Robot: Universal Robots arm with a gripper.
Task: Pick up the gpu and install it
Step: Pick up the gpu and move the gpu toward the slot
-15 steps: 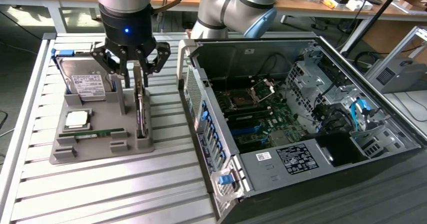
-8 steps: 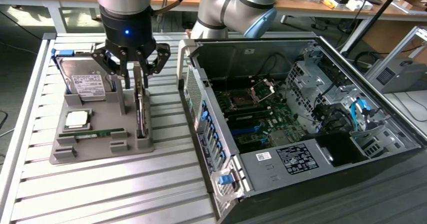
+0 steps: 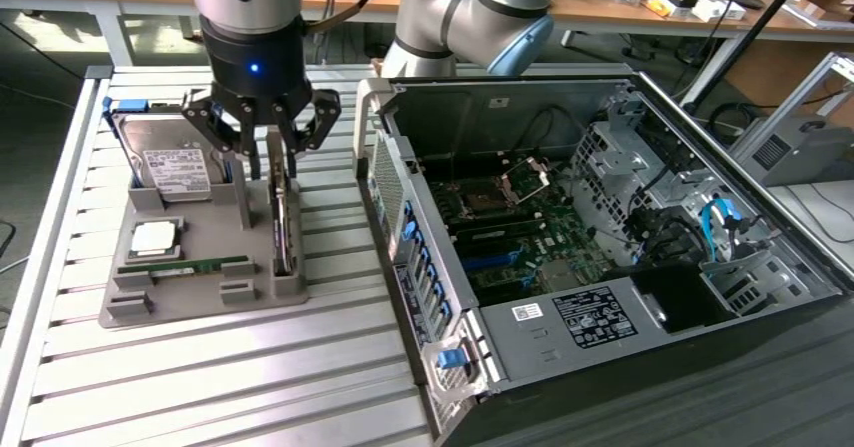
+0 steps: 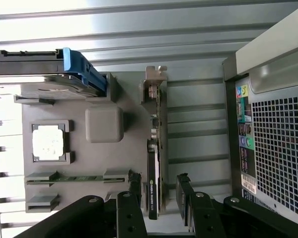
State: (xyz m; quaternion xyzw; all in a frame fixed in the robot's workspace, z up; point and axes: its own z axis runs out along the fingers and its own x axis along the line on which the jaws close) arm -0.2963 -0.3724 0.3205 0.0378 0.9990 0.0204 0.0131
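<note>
gpu [image 3: 282, 222] is stood on its long edge in a slot of the grey holder [image 3: 200, 305], which is set on the slatted table [image 3: 200, 387]. Its long axis is seen to run along the holder's side that faces the open computer case [image 3: 561, 217], and its silvery bracket [image 4: 154, 88] is carried at the end that lies beside the hard drive [image 3: 175, 163]. The end effector [image 3: 267, 152] is held directly above the gpu, with its jaws partly open and nothing gripped. In the wrist view one finger [image 4: 134, 184] is placed on each side of the card's thin edge, so the jaws are lined up across its thickness and not along its length; they are set toward the end away from the bracket. No contact with the card can be made out, and the card is judged to sit untouched in its slot. A processor [image 3: 154, 235] and a green memory stick [image 3: 187, 264] are kept in the same holder, on the side away from the case.
</note>
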